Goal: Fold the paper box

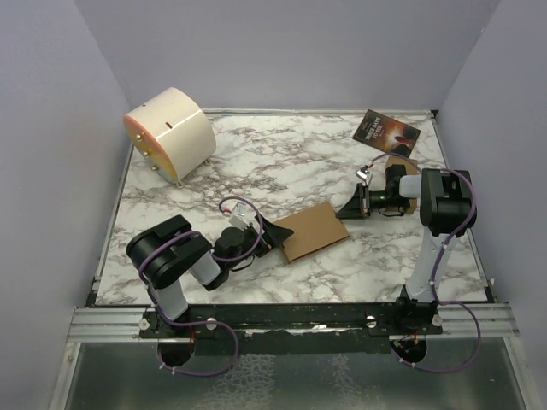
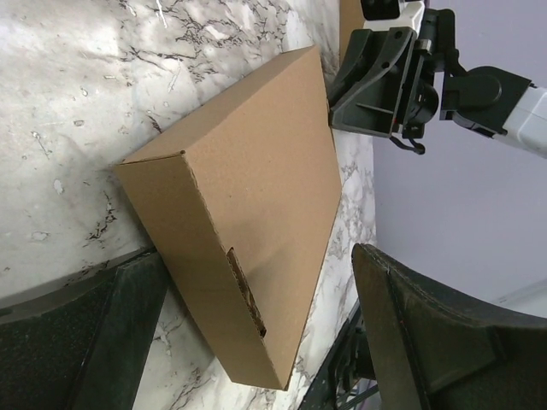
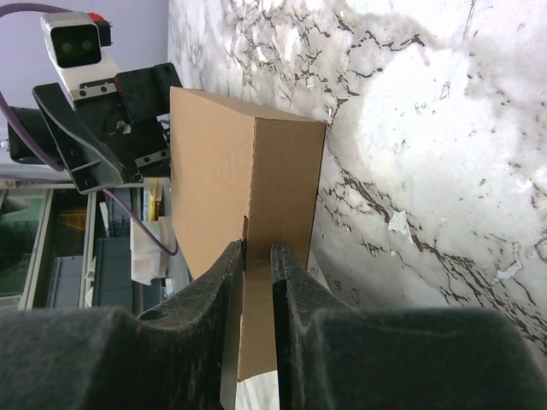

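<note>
broadly, marbled surface [image 1: 282,162] beneath everything. far left, cream drum [image 1: 171,132] lying on its side. mid-surface, paper box [image 1: 312,231] folded shut and lying flat. left pincer [image 1: 275,237] spread wide, released, at the box's left end. right pincer [image 3: 257,256] at the box's opposite end, jaws a bare slit apart; cannot tell whether grasping cardboard. far right corner, dark booklet [image 1: 386,132].
</note>
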Available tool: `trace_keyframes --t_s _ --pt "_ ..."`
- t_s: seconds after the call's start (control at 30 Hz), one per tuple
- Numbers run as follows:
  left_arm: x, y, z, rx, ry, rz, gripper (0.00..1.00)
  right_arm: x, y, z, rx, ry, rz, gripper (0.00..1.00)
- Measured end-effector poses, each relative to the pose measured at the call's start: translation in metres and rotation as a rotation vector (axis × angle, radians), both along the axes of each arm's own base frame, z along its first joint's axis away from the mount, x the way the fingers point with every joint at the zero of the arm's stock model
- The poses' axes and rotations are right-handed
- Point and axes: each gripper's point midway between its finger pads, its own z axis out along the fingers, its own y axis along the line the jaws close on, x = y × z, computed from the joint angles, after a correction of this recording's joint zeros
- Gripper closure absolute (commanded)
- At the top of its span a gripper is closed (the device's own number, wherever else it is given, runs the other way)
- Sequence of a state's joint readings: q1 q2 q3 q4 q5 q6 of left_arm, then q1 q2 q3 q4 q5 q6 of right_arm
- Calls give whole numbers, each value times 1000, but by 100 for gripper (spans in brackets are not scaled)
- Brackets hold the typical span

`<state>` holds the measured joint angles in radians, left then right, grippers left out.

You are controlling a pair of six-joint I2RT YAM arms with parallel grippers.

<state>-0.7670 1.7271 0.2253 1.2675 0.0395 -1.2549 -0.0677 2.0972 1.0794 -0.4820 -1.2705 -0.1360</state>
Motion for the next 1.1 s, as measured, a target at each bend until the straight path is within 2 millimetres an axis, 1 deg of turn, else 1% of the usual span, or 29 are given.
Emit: trace_keyframes --t_s 0.1,0.17,0.27,0.33,0.4,0.47,0.5,0.57,0.67,0.73,0.77,0.87,0.93,1.07,1.1 --pt "-1 -1 1 -8 -6 4 12 0 0 0 1 1 -1 83" --pt "-1 -2 1 -9 -10 6 21 0 0 0 2 1 -1 83" --pt "-2 -3 0 -6 -10 6 29 0 0 0 5 -4 0 81" --pt "-1 -4 -1 -3 -9 5 36 0 0 1 8 -11 2 79" --pt "0 -6 -2 -1 -9 3 40 0 -1 1 11 -19 5 77" --pt "1 -7 -2 0 -10 2 50 0 -1 1 13 -27 8 75" --pt "1 -7 -2 1 -11 2 54 0 -1 1 13 -34 11 73" --pt "2 -8 -3 9 -10 1 59 0 -2 2 18 -40 12 68" --pt "2 -9 0 10 -12 2 68 0 -3 3 22 -56 16 56" --pt "3 -9 4 14 -24 -1 70 -1 -3 4 27 -62 20 48" --pt "3 -9 8 20 -33 -3 72 -1 -3 6 32 -64 22 45" --pt "4 -8 22 30 -69 -9 73 -2 -3 15 39 -106 34 39" --pt "7 -4 32 49 -95 -5 73 -1 -3 22 37 -140 41 37" --pt "15 9 52 96 -142 17 74 5 -4 54 42 -256 55 37" --pt "18 14 56 114 -150 28 74 7 -5 66 47 -303 59 37"
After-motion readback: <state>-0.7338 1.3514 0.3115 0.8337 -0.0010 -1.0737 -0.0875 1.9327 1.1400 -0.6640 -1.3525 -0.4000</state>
